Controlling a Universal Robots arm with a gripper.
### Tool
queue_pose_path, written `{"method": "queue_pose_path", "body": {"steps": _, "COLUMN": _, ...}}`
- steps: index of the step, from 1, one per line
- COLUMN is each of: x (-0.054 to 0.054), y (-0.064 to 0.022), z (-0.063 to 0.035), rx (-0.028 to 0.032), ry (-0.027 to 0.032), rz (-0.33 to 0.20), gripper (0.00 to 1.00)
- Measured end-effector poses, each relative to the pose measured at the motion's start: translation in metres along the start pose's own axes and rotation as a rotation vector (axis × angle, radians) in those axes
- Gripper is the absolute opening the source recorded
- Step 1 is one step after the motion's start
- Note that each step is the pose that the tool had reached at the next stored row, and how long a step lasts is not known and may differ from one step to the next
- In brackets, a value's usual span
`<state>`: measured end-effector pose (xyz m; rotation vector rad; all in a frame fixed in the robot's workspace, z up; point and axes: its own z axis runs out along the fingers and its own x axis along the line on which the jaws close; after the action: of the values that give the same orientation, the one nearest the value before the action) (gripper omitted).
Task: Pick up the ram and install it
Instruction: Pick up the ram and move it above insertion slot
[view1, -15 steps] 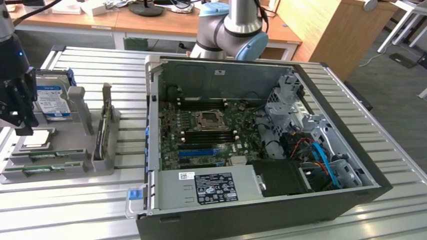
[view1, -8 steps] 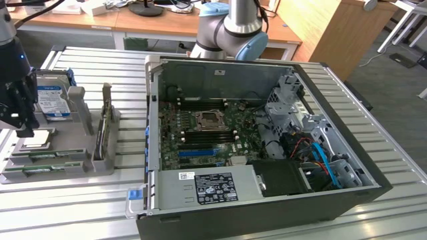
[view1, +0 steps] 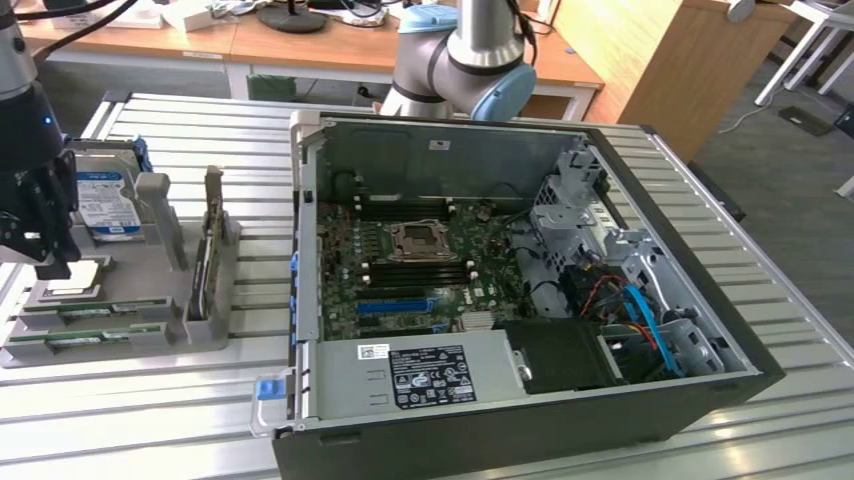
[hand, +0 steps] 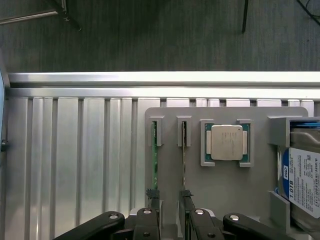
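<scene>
Gripper (hand: 169, 199) only partly open, nothing held. It hung over the grey holder (view1: 147, 338) on the slatted table (view1: 134, 420), on the exterior view's left of the open PC case (view1: 534, 440). Ram (hand: 155, 167) stood on edge in a holder slot, not yet installed. A second stick (hand: 184, 155) stood in the next slot. One fingertip (hand: 152, 194) sat in line with each stick; could not tell whether they touched. CPU (hand: 226, 142) lay beside the sticks, hard drive (hand: 300, 175) beyond it.
</scene>
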<state>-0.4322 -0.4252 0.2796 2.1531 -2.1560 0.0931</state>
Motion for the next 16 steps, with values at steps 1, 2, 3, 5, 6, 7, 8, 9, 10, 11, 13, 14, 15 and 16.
{"method": "queue_pose_path", "body": {"steps": 1, "x": -0.0001, "y": 0.0, "z": 0.001, "rx": 0.0001, "ry": 0.0005, "rz": 0.0, "gripper": 0.3}}
{"method": "queue_pose_path", "body": {"steps": 2, "x": -0.0002, "y": -0.0001, "z": 0.0021, "rx": 0.0001, "ry": 0.0011, "rz": 0.0, "gripper": 0.3}}
{"method": "queue_pose_path", "body": {"steps": 3, "x": -0.0003, "y": -0.0001, "z": 0.003, "rx": 0.0001, "ry": 0.0018, "rz": 0.0, "gripper": 0.3}}
{"method": "queue_pose_path", "body": {"steps": 5, "x": -0.0005, "y": -0.0001, "z": 0.0048, "rx": 0.0, "ry": 0.0034, "rz": -0.001, "gripper": 0.3}}
{"method": "queue_pose_path", "body": {"steps": 6, "x": -0.0006, "y": -0.0001, "z": 0.0058, "rx": 0.0001, "ry": 0.0041, "rz": -0.001, "gripper": 0.3}}
{"method": "queue_pose_path", "body": {"steps": 7, "x": -0.0007, "y": -0.0002, "z": 0.0067, "rx": 0.0001, "ry": 0.0049, "rz": -0.001, "gripper": 0.3}}
{"method": "queue_pose_path", "body": {"steps": 8, "x": -0.0008, "y": -0.0002, "z": 0.0077, "rx": 0.0001, "ry": 0.0056, "rz": -0.001, "gripper": 0.3}}
{"method": "queue_pose_path", "body": {"steps": 9, "x": -0.0009, "y": -0.0002, "z": 0.0086, "rx": 0.0001, "ry": 0.0063, "rz": -0.001, "gripper": 0.3}}
{"method": "queue_pose_path", "body": {"steps": 10, "x": -0.001, "y": -0.0002, "z": 0.0093, "rx": 0.0002, "ry": 0.007, "rz": -0.001, "gripper": 0.3}}
{"method": "queue_pose_path", "body": {"steps": 11, "x": -0.0011, "y": -0.0002, "z": 0.0097, "rx": 0.0, "ry": 0.0075, "rz": -0.001, "gripper": 0.3}}
{"method": "queue_pose_path", "body": {"steps": 13, "x": -0.0011, "y": -0.0002, "z": 0.0102, "rx": -0.0001, "ry": 0.0086, "rz": -0.001, "gripper": 0.3}}
{"method": "queue_pose_path", "body": {"steps": 14, "x": -0.0011, "y": -0.0002, "z": 0.0102, "rx": -0.0001, "ry": 0.0087, "rz": -0.001, "gripper": 0.3}}
{"method": "queue_pose_path", "body": {"steps": 15, "x": -0.0011, "y": -0.0002, "z": 0.0104, "rx": 0.0001, "ry": 0.0086, "rz": -0.001, "gripper": 0.3}}
{"method": "queue_pose_path", "body": {"steps": 16, "x": -0.0011, "y": -0.0002, "z": 0.0104, "rx": 0.0002, "ry": 0.0086, "rz": -0.001, "gripper": 0.3}}
